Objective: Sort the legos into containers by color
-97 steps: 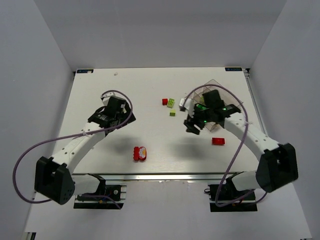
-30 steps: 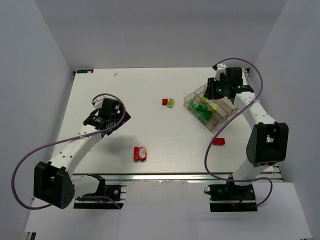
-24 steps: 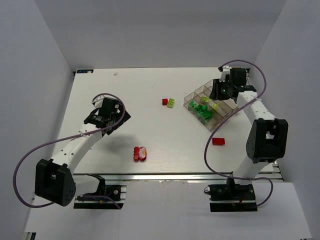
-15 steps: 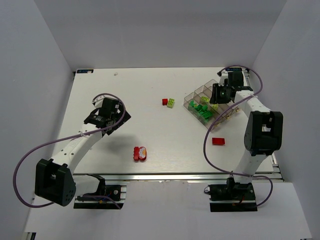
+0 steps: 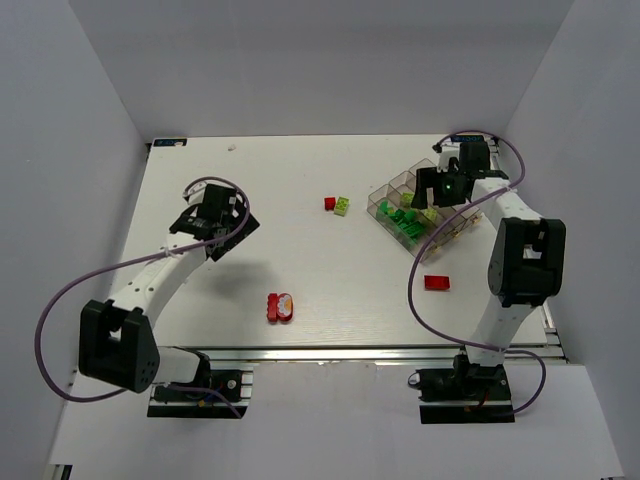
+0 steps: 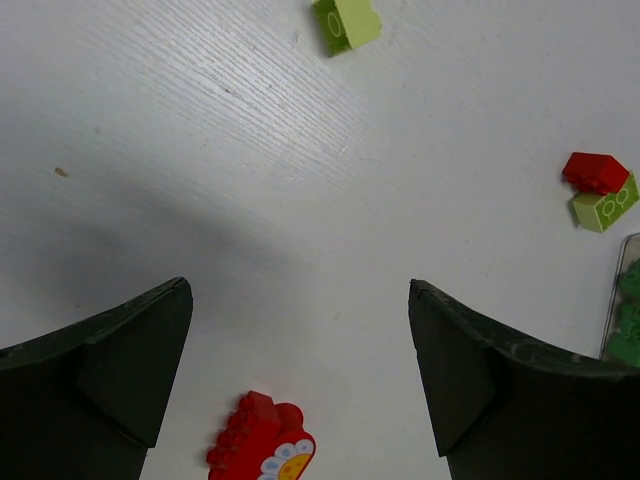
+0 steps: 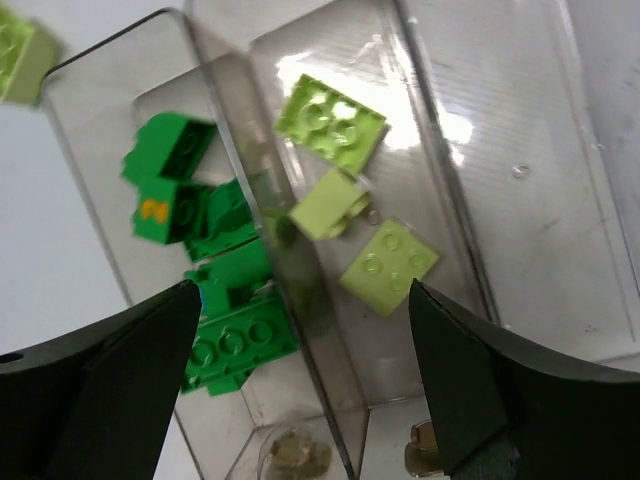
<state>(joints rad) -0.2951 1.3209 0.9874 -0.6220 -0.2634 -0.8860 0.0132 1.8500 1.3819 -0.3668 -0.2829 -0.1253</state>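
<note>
The clear tray (image 5: 437, 240) sits at the right back of the table. My right gripper (image 5: 432, 190) hangs open over it. In the right wrist view the gripper (image 7: 301, 287) straddles a divider wall of the tray (image 7: 500, 150). Three pale yellow-green legos (image 7: 330, 122) lie in the middle compartment and several dark green legos (image 7: 235, 335) in the left one. My left gripper (image 5: 222, 228) is open over bare table at the left, holding nothing. Its wrist view shows a red flower brick (image 6: 262, 445) off to the side.
Loose on the table are a red brick (image 5: 329, 203) touching a yellow-green one (image 5: 343, 206), a red brick (image 5: 436, 282) in front of the tray, and the red flower brick (image 5: 280, 306) near the front. Another yellow-green brick (image 6: 345, 22) shows in the left wrist view.
The right arm travelled from the table's middle to the tray, and its gripper opened over the middle compartment. The left arm shifted slightly towards the back.
</note>
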